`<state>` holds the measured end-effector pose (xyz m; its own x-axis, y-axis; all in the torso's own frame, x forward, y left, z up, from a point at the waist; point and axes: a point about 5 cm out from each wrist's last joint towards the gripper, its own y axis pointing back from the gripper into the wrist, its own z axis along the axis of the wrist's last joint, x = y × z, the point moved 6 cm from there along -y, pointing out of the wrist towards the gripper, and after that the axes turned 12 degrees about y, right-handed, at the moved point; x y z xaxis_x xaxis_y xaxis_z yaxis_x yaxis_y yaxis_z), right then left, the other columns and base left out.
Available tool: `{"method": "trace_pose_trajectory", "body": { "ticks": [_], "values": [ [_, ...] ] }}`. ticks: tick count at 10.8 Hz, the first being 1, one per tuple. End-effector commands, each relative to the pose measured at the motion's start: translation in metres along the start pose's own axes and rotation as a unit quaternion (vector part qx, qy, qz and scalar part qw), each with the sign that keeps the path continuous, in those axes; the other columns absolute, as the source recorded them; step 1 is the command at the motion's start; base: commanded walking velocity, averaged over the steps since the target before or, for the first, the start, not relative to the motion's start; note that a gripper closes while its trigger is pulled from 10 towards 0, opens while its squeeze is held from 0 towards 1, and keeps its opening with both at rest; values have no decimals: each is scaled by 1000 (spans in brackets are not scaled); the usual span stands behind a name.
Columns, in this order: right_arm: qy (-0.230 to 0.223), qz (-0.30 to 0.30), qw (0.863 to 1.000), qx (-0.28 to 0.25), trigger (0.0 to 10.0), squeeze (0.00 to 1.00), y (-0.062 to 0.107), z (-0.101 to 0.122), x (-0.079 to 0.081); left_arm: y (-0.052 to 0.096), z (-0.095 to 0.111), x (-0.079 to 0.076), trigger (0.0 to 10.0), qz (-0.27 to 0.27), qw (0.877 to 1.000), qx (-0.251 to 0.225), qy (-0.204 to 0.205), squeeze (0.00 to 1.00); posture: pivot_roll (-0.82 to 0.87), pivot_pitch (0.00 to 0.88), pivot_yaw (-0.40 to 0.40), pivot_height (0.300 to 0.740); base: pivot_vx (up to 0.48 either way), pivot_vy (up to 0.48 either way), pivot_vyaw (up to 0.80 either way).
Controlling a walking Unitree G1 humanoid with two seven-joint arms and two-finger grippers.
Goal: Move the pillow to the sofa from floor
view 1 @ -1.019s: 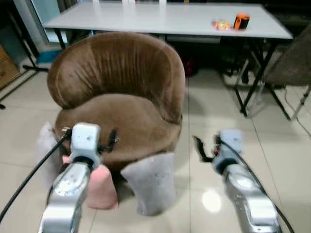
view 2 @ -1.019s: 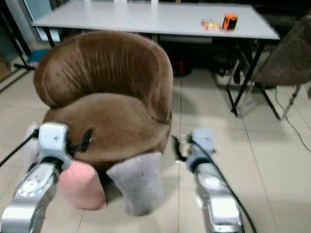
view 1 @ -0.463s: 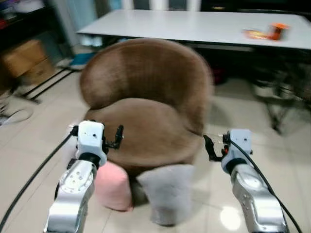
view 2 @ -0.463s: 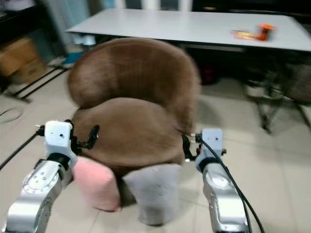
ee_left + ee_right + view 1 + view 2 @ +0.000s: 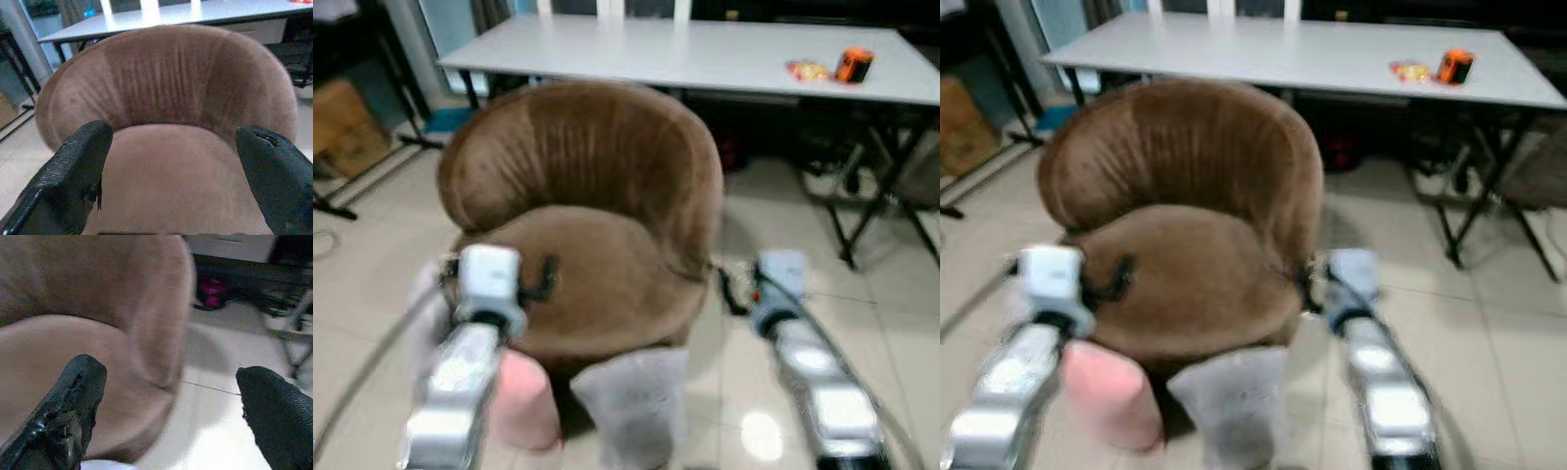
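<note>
I'm looking at pale glossy floor tiles [image 5: 372, 274] running across the whole room, with a light glare spot near my right arm. At the far side stands a long white folding table [image 5: 685, 54] on black legs, spanning most of the width. On its right end sit an orange container [image 5: 854, 65] and, just left of it, a small colourful packet [image 5: 806, 70], too blurred to identify. Far left there's a cardboard box [image 5: 337, 125] on the floor beside a black stand.

Centre of the scene: a round brown velvet tub armchair [image 5: 582, 196], the sofa for this task, with its seat bare. Leaning against its near front edge on the floor is a grey pillow [image 5: 631, 401], upright. Just left of it, also on the floor and touching the chair base, is a pink pillow [image 5: 524, 401]. A pale shape shows at the chair's left side behind my left arm; I cannot tell what it is.

Left gripper [image 5: 176, 171] hovers above the near left part of the seat, fingers spread wide, nothing between them. Right gripper [image 5: 171, 406] hangs at the chair's right edge, over seat rim and tile, fingers also wide apart and empty. Both silver arms are blurred in the head views.
</note>
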<state>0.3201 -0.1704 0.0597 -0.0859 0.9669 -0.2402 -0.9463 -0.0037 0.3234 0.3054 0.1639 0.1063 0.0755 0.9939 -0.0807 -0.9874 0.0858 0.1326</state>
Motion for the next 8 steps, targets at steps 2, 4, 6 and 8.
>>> {"method": "trace_pose_trajectory", "body": {
  "ticks": [2, 4, 6, 8],
  "values": [
    [-25, 9, 1000, -13, 10000, 0, -2, 9, 9, 1, 4, 11, 10000, 13, 1000, -5, -12, 0, -102, 0, 23, 740, 368, 0, 0],
    [-23, 19, 999, -10, 10000, 0, -2, 7, 8, 1, 3, 4, 10000, -9, 1000, -2, -18, 0, -102, 0, 19, 740, 0, 0, 0],
    [-17, 30, 999, -2, 10000, 0, -2, 3, 10, 1, 3, 3, 10000, -12, 999, -4, -29, 0, -102, 0, 19, 730, 0, 0, 0],
    [-15, 35, 999, -7, 10000, 0, -2, 4, 10, 1, 3, 5, 10000, -12, 999, -6, -39, 0, -100, 0, 16, 710, 0, 0, 0]
  ]
}}
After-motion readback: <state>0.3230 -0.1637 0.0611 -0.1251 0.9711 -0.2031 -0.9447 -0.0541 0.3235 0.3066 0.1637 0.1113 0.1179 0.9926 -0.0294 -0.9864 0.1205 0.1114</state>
